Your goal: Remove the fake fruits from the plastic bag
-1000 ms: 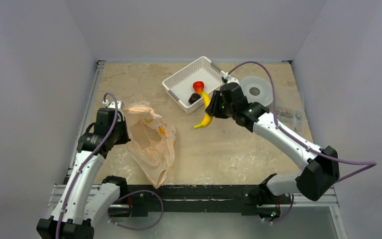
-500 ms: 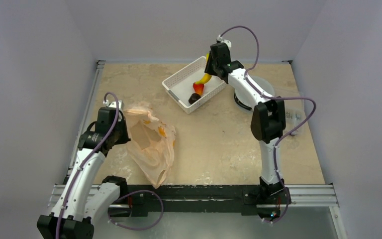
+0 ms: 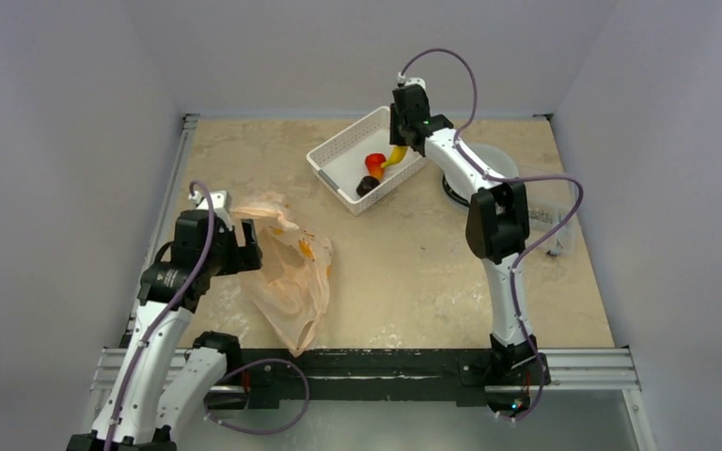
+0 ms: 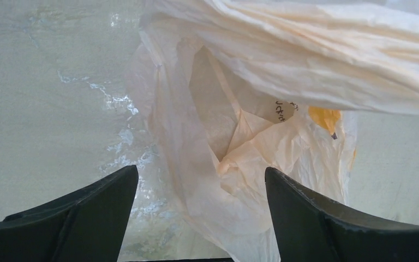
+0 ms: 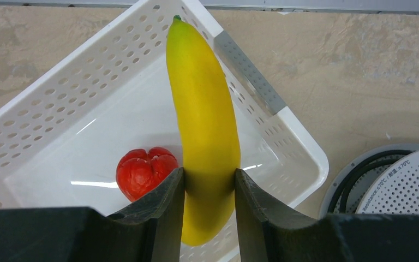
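The pale-orange plastic bag lies crumpled on the left of the table, its mouth gaping in the left wrist view. At its left edge my left gripper is open, with bag film lying loose under the wide jaws. My right gripper is shut on the yellow banana, holding it over the white basket. A red fruit and a dark maroon fruit lie in the basket.
A round white perforated disc sits just right of the basket, under the right arm. A clear packet lies near the right wall. Metal rails border the table's left and near edges.
The right arm swung the banana from mid-table to over the basket's far side. The left gripper opened, releasing the bag's edge, and shifted slightly nearer.
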